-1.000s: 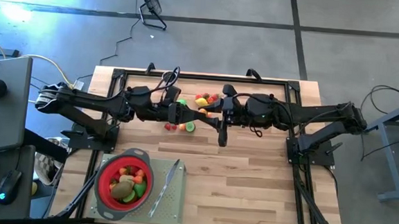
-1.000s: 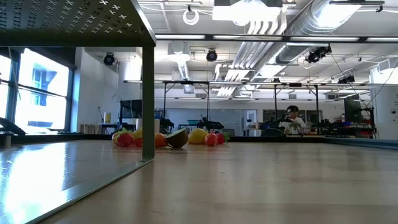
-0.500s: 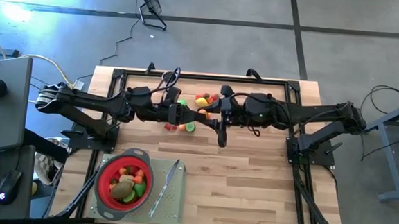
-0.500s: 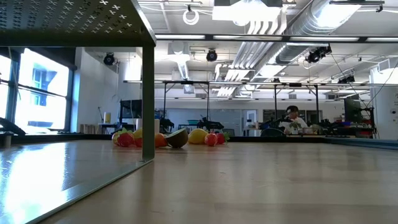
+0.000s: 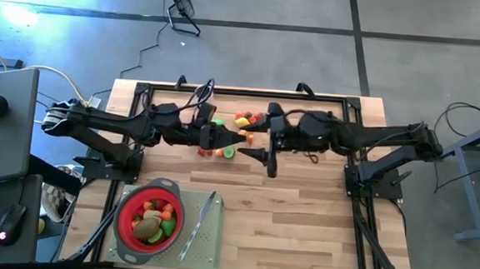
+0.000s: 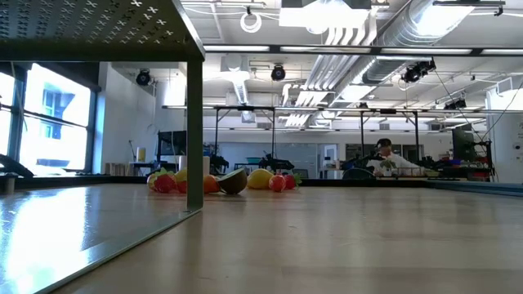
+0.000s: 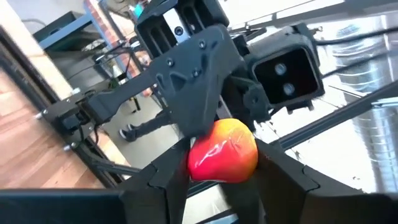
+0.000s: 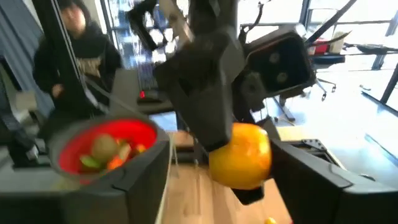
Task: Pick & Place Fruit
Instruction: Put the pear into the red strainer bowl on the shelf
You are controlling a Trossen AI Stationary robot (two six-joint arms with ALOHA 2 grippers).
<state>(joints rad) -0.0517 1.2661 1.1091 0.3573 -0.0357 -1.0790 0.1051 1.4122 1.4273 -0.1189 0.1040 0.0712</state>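
Observation:
A small red-and-yellow toy fruit sits between my left gripper's fingers, high above the table. The right wrist view shows it orange. My right gripper faces the left one at close range with its fingers open on either side of this fruit; I cannot tell whether they touch it. In the high view the grippers meet over the middle of the table's far half and the fruit shows at the left one's fingertips. More toy fruits lie on the table below. My left gripper pinches the fruit between its two fingers, one on each flank. The fruit is lifted clear of the table. The gripper points toward the table's right and tips upward.
A red strainer with several fruits inside stands on a grey mat at the near left. A slim grey knife lies on the mat beside it. Bare wood spreads across the near right. A person stands beyond the table.
My right gripper has opened wider and stayed almost in place. The left arm and the fruits on the table have stayed where they were.

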